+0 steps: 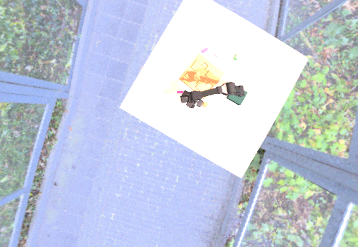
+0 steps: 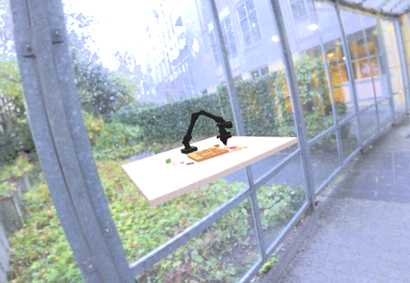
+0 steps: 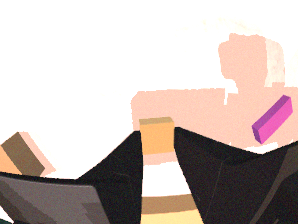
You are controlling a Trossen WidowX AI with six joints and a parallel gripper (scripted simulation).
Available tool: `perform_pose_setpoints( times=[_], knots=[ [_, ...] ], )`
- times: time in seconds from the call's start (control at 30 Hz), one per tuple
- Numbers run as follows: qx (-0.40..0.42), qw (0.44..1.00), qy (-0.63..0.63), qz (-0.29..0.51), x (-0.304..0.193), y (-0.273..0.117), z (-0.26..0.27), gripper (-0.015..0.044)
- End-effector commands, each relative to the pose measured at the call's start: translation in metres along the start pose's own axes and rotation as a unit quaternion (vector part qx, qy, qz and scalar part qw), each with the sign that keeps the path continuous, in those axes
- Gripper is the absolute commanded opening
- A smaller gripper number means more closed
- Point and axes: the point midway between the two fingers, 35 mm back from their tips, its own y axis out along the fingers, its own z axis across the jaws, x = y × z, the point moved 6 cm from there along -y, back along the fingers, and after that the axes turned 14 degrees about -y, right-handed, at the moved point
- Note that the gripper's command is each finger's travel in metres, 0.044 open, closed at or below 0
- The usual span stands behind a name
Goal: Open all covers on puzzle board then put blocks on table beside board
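Note:
The puzzle board (image 1: 213, 70) (image 2: 203, 157) (image 3: 170, 218) lies on the table; its covers and wells are too small to judge. My gripper (image 2: 225, 144) (image 3: 156, 135) is shut on an orange block (image 3: 158, 139), held above the table just past the board's edge. A magenta block (image 1: 179, 92) (image 2: 233, 147) (image 3: 273, 120) lies on the table, off the board. Another orange block (image 1: 205, 104) (image 2: 217, 146) (image 3: 22, 152) lies off the board. A purple block (image 1: 204, 50) (image 2: 190, 163) and a green block (image 1: 235, 57) (image 2: 167, 160) lie beyond the opposite side. The arm hides one board edge from above.
The arm's dark green base (image 1: 237, 98) (image 2: 189, 150) stands beside the board. Small pale pieces, faint against the white table (image 1: 209, 134) (image 2: 157, 184), lie between the purple and green blocks. The arm's shadow falls around the magenta block.

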Motion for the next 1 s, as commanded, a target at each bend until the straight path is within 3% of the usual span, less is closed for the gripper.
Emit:
perform_pose_setpoints(
  times=[0.0,0.4,0.83,0.97],
  knots=[
    [0.005,1.000,-0.001,0.006,-0.002,0.012,0.002,0.0080],
    [0.005,1.000,-0.001,0.006,-0.002,0.017,0.003,0.0080],
    [0.003,1.000,0.000,0.002,-0.001,0.014,0.002,0.0421],
    [0.004,1.000,0.000,0.002,-0.001,0.003,0.001,0.0440]
  ],
)
